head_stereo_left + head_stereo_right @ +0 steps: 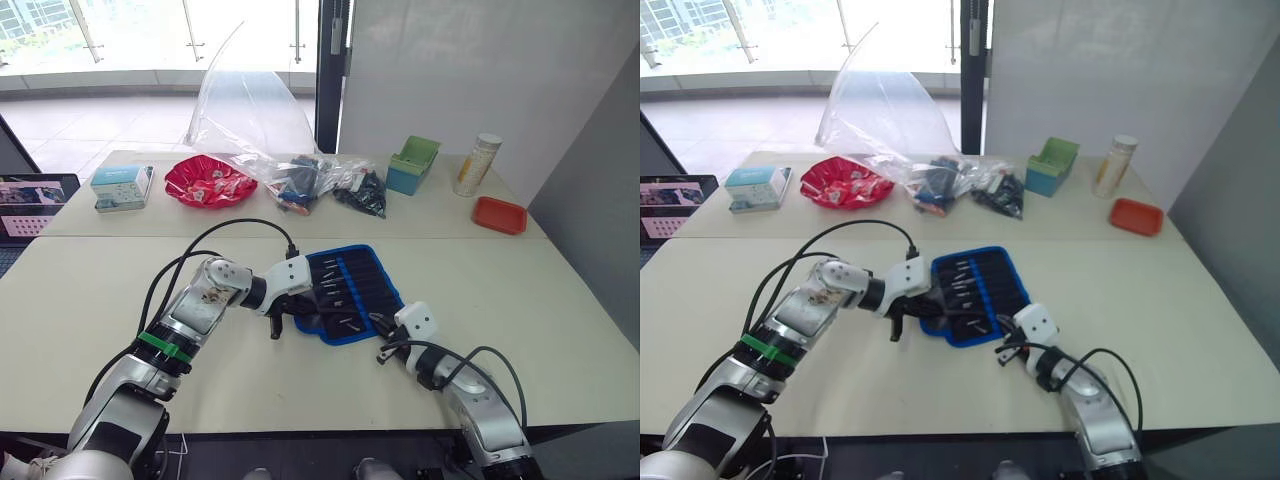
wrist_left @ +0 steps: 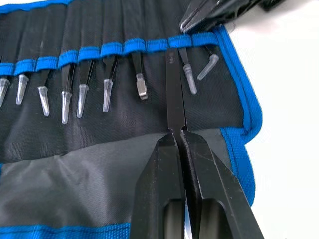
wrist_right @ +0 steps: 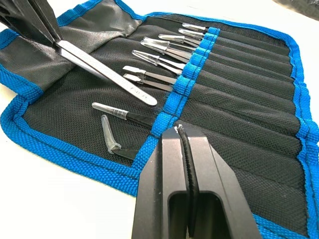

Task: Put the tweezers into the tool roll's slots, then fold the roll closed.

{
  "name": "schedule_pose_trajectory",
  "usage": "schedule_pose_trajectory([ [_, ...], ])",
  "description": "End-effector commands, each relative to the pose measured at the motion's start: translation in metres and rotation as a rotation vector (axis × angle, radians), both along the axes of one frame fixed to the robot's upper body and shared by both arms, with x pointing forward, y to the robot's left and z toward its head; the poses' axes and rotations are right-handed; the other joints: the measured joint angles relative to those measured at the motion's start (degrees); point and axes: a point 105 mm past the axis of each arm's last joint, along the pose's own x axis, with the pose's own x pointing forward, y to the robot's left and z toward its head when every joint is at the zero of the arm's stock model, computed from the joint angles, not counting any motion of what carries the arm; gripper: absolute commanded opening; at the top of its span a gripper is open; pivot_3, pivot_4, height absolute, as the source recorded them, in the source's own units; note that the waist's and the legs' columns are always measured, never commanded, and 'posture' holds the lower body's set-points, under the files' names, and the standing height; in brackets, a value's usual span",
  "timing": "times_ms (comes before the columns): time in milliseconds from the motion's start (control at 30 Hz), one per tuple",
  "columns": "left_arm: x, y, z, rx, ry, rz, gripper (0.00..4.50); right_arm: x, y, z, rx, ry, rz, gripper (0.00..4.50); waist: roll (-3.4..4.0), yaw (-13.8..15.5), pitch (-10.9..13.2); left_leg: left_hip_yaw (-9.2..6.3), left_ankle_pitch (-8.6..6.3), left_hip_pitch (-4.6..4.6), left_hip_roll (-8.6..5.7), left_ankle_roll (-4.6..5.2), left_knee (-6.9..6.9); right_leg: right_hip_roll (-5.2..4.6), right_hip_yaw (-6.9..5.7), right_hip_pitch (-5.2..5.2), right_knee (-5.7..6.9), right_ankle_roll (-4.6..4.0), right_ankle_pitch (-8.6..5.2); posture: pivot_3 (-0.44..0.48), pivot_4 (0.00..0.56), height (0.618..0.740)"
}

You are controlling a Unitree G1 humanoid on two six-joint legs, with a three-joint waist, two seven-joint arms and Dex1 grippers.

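One slim black metal tweezer (image 2: 176,94) clamped in left tool (image 2: 179,137), blunt end still outside open blue-edged black fabric tool roll's (image 3: 259,99) slot; right wrist view shows right tool (image 3: 180,130) closed, empty.

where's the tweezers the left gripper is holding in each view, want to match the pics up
Left eye view: tweezers at the left gripper, over the tool roll near its left edge.
Right eye view: same spot, hard to make out.
Left wrist view: upright at centre, pinched between the fingers.
Right wrist view: slanting at upper left.
Shared landmark: the roll's blue slot band.
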Motion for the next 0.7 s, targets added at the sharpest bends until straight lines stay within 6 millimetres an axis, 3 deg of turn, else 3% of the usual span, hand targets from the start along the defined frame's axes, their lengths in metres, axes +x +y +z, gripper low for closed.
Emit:
schedule_pose_trajectory([
  [33, 0.004, -0.005, 0.004, -0.002, -0.036, 0.013, 0.02, -0.006, -0.007, -0.028, -0.024, 0.116, -0.034, 0.00, 0.00, 0.1, 0.0, 0.00, 0.00, 0.00, -0.01, 0.00, 0.00, 0.00, 0.00, 0.00, 0.00, 0.00, 0.00, 0.000, 0.150, 0.738],
  [267, 0.006, -0.009, 0.001, 0.003, -0.038, 0.024, 0.02, -0.006, -0.005, -0.028, -0.024, 0.119, -0.030, 0.00, 0.00, 0.0, 0.0, 0.00, 0.00, 0.01, 0.00, 0.00, 0.02, 0.00, 0.00, 0.01, 0.03, 0.00, 0.00, 0.000, 0.150, 0.738],
  [700, 0.020, -0.050, -0.005, -0.059, -0.078, -0.007, 0.02, -0.005, -0.004, -0.030, -0.022, 0.124, -0.031, 0.00, -0.01, 0.1, 0.0, 0.00, 0.00, 0.05, -0.03, 0.00, 0.09, 0.00, 0.02, 0.06, 0.09, -0.01, 0.01, 0.000, 0.150, 0.738],
])
